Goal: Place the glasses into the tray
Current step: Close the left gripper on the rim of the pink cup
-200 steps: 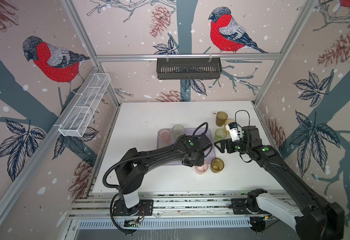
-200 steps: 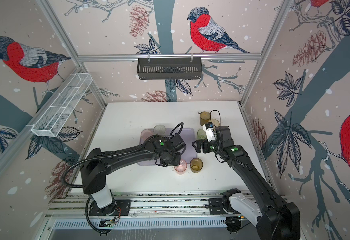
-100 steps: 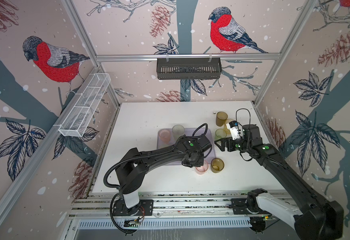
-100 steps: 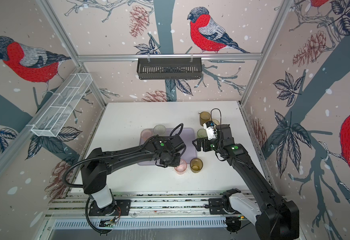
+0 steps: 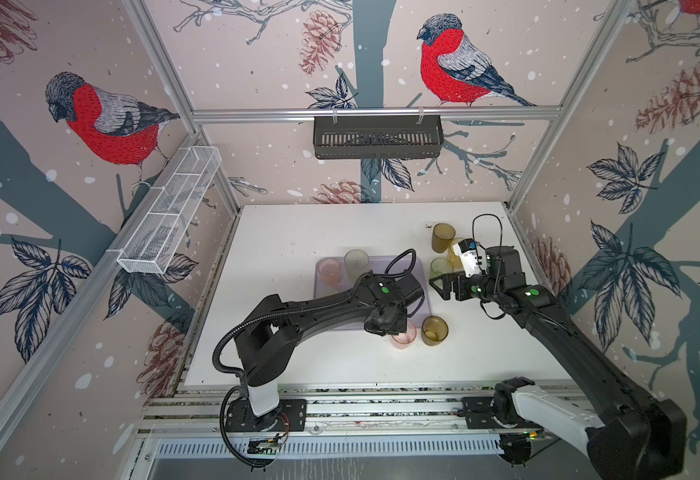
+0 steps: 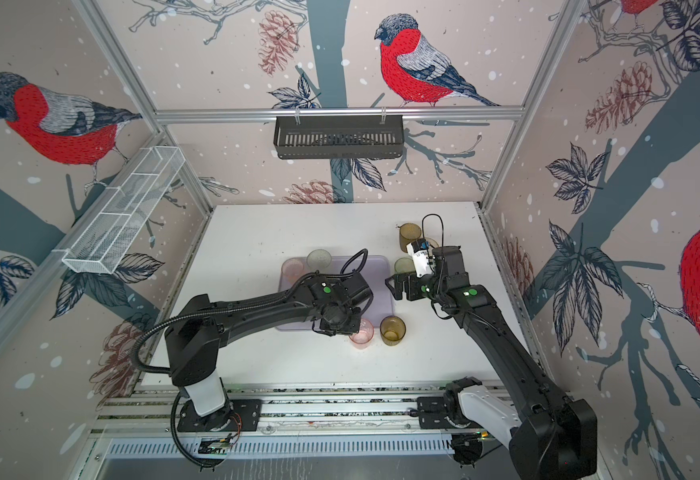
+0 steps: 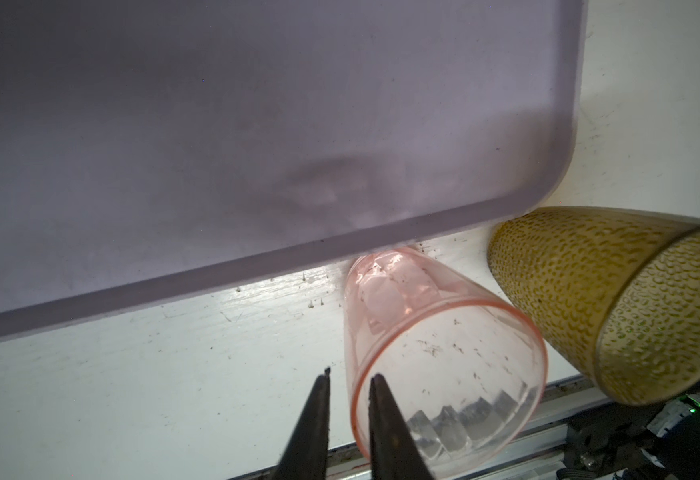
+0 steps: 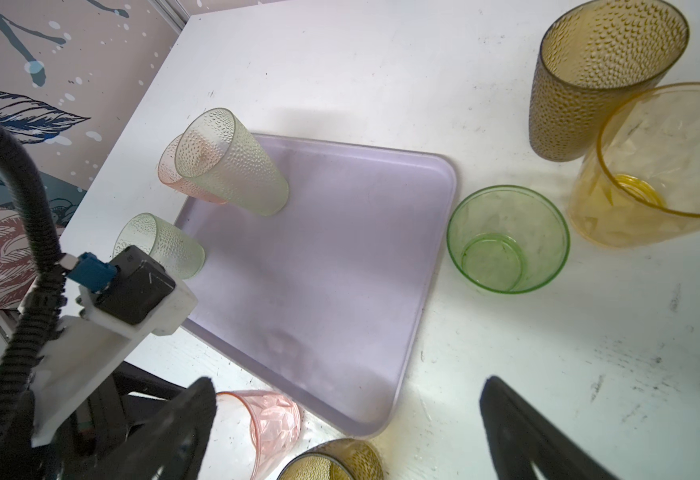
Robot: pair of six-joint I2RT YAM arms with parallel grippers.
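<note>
The lavender tray (image 5: 375, 266) (image 8: 340, 270) holds a pink glass (image 5: 329, 270) and frosted green glasses (image 8: 232, 166) (image 8: 161, 245). Just off its front edge a second pink glass (image 7: 444, 357) (image 5: 404, 338) stands upright beside a dark olive glass (image 7: 614, 299) (image 6: 392, 330). My left gripper (image 7: 350, 374) straddles this pink glass's rim, one finger inside and one outside. It is narrowly open, with a sliver of gap at the wall. My right gripper (image 8: 348, 382) (image 5: 444, 284) hovers wide open and empty over the tray's right edge.
Right of the tray stand a bright green glass (image 8: 506, 241), an amber glass (image 8: 651, 174) and another olive glass (image 8: 602, 75). A black slotted basket (image 5: 377, 137) hangs on the back wall and a white mesh basket (image 5: 169, 216) on the left wall.
The left jaws have narrowed around the pink glass's rim. Both arms have barely moved and the right gripper stays wide open.
</note>
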